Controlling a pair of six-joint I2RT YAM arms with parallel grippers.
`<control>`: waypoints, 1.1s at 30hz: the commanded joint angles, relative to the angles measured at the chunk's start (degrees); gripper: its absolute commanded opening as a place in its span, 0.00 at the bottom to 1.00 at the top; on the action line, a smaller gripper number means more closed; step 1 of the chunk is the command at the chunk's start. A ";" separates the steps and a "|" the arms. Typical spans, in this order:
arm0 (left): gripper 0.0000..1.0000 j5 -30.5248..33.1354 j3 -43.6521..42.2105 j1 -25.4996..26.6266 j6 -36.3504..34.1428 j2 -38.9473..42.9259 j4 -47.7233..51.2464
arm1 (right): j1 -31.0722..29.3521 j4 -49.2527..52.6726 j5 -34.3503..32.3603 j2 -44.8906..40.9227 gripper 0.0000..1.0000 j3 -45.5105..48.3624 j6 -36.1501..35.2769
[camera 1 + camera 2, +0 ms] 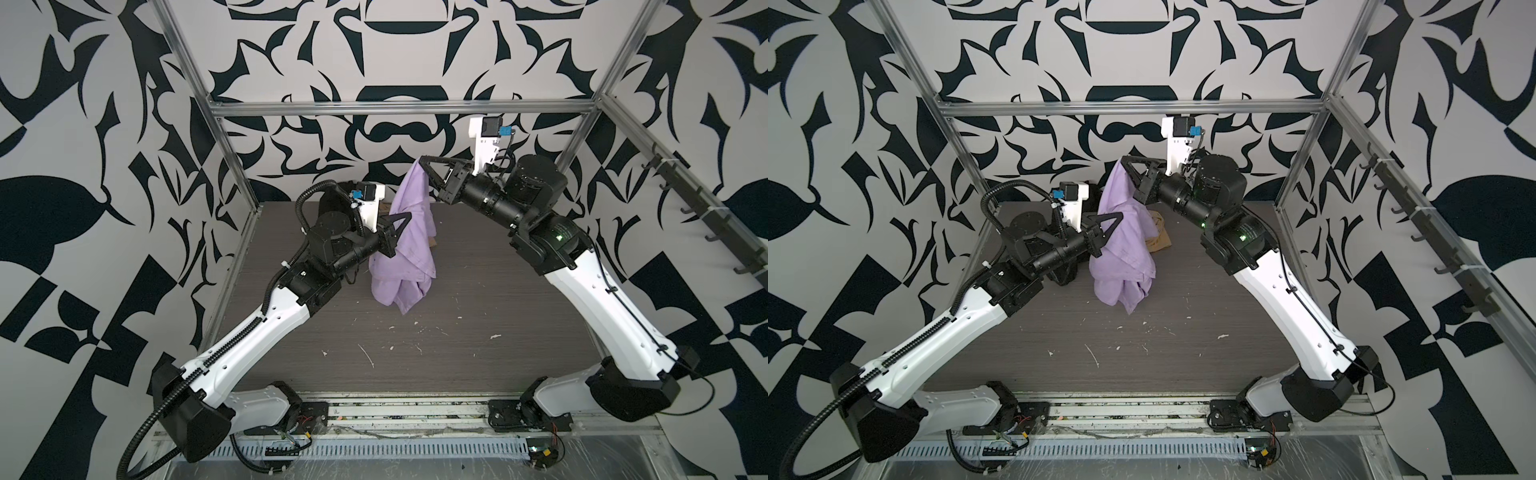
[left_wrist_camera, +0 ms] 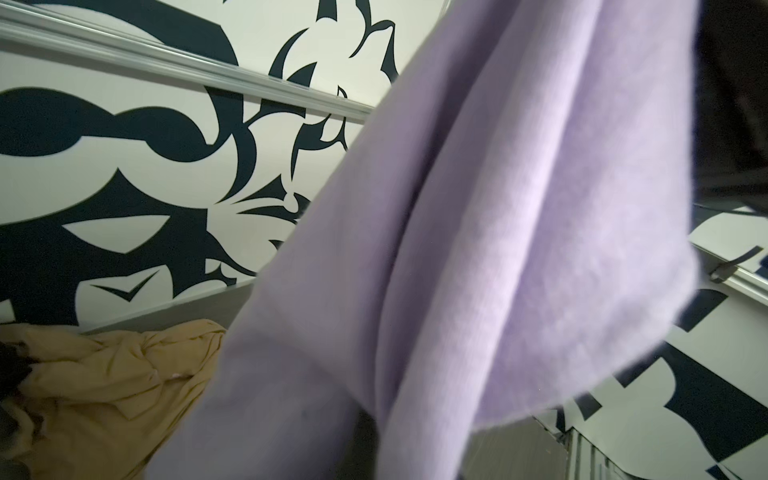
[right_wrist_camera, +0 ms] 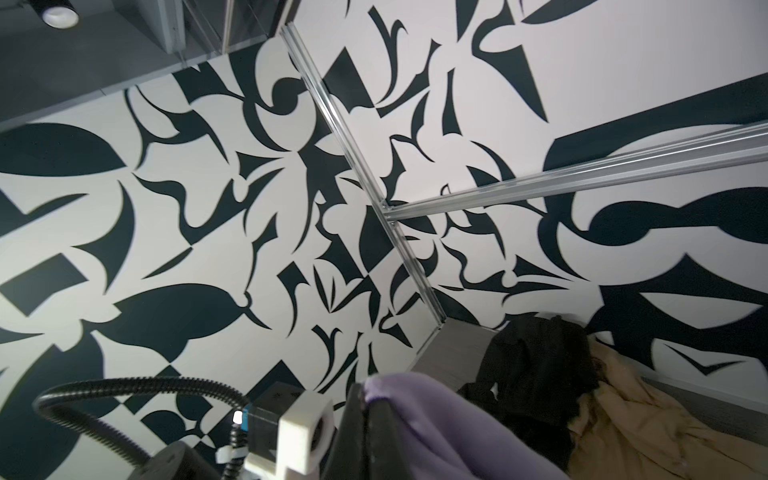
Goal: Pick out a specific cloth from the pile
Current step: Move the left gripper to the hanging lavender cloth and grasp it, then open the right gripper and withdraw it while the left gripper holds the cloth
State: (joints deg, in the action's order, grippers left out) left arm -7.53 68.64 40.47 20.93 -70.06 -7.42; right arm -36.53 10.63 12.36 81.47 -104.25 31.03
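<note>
Directly below right gripper [image 1: 422,161], clamped on cloth's [image 1: 415,249] top end: long axis hanging vertical; left gripper [image 1: 408,216] lower, pinching mid-length.

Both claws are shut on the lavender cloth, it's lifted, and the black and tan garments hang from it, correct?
One thing is off: nothing hangs from it. The right wrist view shows the black garment and tan garment lying on the table. The rest holds: left claw and right claw are shut on the lifted lavender cloth.
</note>
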 commanded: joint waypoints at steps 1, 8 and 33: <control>0.01 0.63 -0.89 0.05 -0.51 2.73 -1.12 | -0.30 2.36 -5.50 -0.30 0.00 -3.90 -4.01; 0.00 0.87 -1.21 0.05 -0.70 4.40 -0.15 | -0.26 6.62 -9.22 1.43 0.00 -1.93 -7.59; 0.00 1.51 -0.52 0.05 -0.79 5.94 2.07 | 3.59 3.60 2.31 4.18 0.00 17.16 -4.81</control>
State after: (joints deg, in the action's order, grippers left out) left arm -6.94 67.13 40.47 20.75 -67.46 0.49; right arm -34.15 17.45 11.88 87.66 -88.23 24.53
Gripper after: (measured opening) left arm 0.088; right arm 0.049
